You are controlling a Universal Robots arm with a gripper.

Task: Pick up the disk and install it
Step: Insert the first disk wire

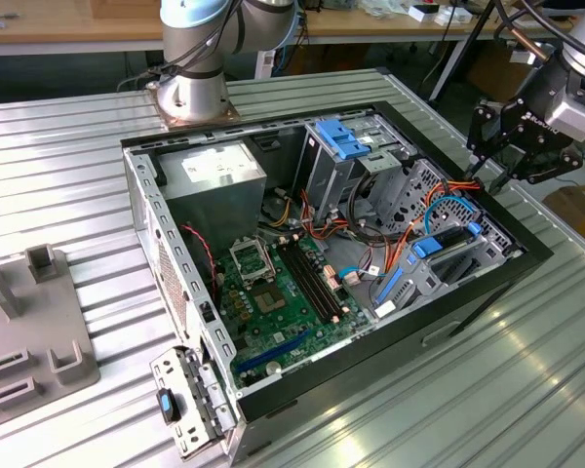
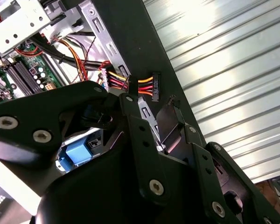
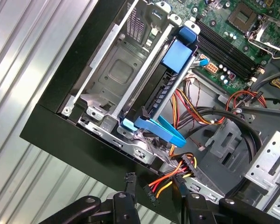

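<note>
The disk (image 3: 167,86) stood on edge in the drive cage (image 3: 109,70) at the computer case's (image 1: 370,363) corner on the exterior view's right, seemingly already installed, while the hand (image 1: 491,174) hovered empty above that corner, fingers apart.

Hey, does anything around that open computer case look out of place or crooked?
Yes. A loose connector on red, yellow and black wires lies across the case's rim, beside the open gripper. The disk has blue rail ends sticking out of its bay, so it may not be seated.
</note>
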